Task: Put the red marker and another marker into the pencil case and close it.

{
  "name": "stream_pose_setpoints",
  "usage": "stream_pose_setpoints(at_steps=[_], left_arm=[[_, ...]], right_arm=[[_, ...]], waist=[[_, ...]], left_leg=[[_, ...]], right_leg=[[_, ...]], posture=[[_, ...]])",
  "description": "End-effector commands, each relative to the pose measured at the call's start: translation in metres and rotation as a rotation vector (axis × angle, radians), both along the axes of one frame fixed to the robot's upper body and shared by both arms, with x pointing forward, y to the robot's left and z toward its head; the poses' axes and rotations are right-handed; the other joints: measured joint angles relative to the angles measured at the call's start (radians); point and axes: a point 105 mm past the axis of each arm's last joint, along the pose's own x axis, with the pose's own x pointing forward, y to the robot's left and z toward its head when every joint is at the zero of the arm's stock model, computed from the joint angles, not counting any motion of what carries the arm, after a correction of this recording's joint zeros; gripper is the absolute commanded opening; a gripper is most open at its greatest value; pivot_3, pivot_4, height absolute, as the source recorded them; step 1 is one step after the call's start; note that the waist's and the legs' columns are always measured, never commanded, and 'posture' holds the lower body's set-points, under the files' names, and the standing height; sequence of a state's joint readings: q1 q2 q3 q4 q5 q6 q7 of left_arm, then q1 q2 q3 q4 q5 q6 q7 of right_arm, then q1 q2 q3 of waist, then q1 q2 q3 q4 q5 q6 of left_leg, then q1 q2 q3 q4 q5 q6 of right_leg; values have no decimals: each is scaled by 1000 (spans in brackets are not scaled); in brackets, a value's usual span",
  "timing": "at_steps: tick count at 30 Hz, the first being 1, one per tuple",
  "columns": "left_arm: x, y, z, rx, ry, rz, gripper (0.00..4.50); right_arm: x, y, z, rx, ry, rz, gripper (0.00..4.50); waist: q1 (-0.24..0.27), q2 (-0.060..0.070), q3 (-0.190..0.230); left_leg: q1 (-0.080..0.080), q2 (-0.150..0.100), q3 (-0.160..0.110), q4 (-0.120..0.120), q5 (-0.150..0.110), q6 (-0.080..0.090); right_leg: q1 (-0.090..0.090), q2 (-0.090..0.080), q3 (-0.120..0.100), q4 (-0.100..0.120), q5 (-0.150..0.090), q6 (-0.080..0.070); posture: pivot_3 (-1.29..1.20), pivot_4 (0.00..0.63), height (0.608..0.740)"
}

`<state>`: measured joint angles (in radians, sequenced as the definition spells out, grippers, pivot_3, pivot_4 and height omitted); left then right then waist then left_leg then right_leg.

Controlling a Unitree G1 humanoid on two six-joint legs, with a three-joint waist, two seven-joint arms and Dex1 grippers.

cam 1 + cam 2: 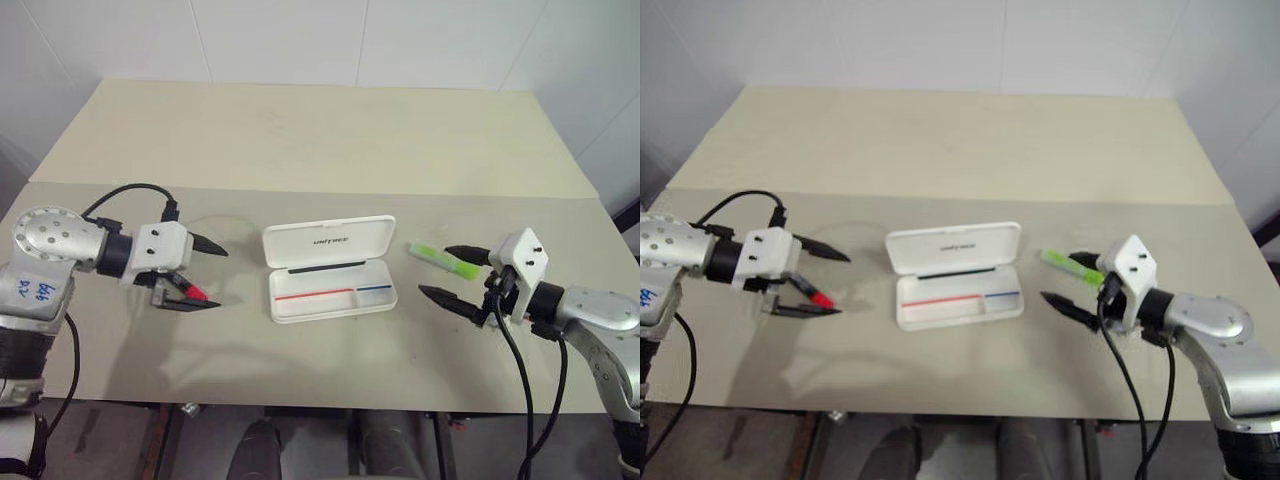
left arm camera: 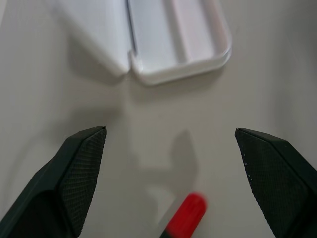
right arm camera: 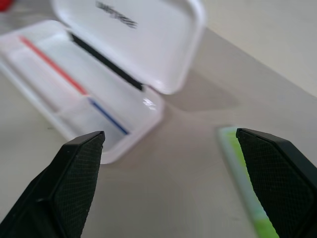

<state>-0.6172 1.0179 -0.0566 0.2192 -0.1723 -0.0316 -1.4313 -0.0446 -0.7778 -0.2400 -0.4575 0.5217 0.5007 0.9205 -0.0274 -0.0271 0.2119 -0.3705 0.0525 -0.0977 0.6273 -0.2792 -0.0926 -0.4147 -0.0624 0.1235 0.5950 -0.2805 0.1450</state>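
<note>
Left tool (image 1: 215,275): fingers apart, empty; the red marker (image 1: 190,291) lies on the bench (image 1: 320,130) between them. Right tool (image 1: 452,274): apart, empty; green marker (image 1: 443,259) just beside. Pencil case (image 1: 331,268) between tools, open, empty. Nothing done yet.

Head stereo pair high above table (image 1: 320,130); wrist views close, sharing pencil case (image 2: 188,44).
</note>
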Motion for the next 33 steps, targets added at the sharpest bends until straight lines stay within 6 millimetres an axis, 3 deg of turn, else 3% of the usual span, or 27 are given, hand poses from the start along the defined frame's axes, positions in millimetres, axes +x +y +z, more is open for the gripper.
stream_pose_setpoints(at_steps=[1, 5, 14, 23, 33], left_arm=[[5, 12, 11, 73, -21, -17, 4477], [5, 20, 13, 119, 17, -42, 4477], [-4, 31, 17, 182, 63, -77, 4477], [-11, 47, -3, 225, 176, -48, 4477], [-4, 60, -17, 348, 212, -54, 4477]], right_arm=[[-29, 14, 29, 35, -76, 151, 4500], [-43, 22, 39, 73, -86, 211, 4500], [-40, 23, 48, 118, -119, 182, 4500], [-55, 35, 56, 175, -130, 260, 4500], [-45, 32, 49, 147, -127, 196, 4500]], waist=[[-1, 0, 0], [-6, -1, 0], [-4, -1, 1], [-3, -2, 1], [-2, -2, 1]], left_leg=[[0, 0, 0, 0, 0, 0], [1, 0, 0, 1, 0, 0], [1, 1, 0, 2, 0, 0], [1, 1, 0, 2, 0, 0], [1, 1, 0, 2, 0, 0]], right_leg=[[0, 0, 0, 0, 0, 0], [1, 0, 0, 0, 0, 0], [0, 0, 0, 2, 0, 0], [0, 0, 0, 4, -1, -1], [0, 0, 0, 4, -1, -1]], posture=[[0, 150, 740], [0, 150, 740], [0, 150, 740], [0, 150, 740], [0, 150, 740]])
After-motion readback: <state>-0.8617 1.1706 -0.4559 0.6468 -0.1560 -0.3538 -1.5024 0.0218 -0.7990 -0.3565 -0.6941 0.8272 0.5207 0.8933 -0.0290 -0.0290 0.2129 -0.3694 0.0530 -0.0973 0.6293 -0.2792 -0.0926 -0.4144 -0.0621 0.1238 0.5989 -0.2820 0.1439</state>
